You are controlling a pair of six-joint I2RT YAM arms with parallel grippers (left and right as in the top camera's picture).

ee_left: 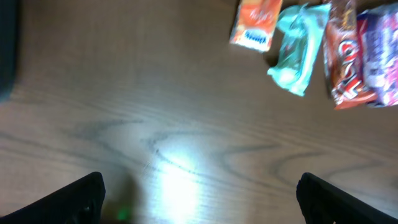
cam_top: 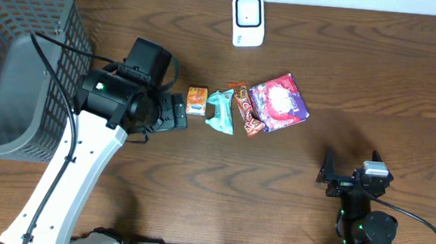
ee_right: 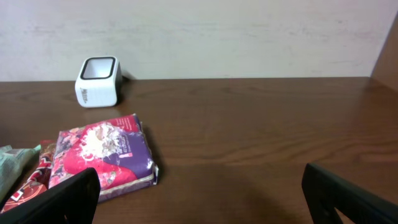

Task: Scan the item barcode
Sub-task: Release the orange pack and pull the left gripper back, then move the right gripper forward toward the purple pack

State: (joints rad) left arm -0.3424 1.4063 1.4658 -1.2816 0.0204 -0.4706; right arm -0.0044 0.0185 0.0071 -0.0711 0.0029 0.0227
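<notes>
Left claw [cam_top: 178, 113] wide open, empty, just beside small orange packet [cam_top: 196, 100] on dark wooden table [cam_top: 198, 190]. Right claw [ee_right: 199, 199] likewise open, empty. We fear pinch catching close-set teal crinkled packet [cam_top: 221, 111] too. Barcode face unseen; white box-shaped scanner [cam_top: 248, 20] well apart.

The dark wooden tabletop [cam_top: 221, 184] carries a white barcode scanner [cam_top: 248, 20] at the far edge. A touching row lies mid-table: orange packet [cam_top: 196, 100], teal packet [cam_top: 221, 111], brown snack bar [cam_top: 247, 109], purple-pink packet [cam_top: 278, 102]. A grey mesh basket [cam_top: 22, 62] sits at the left end.
</notes>
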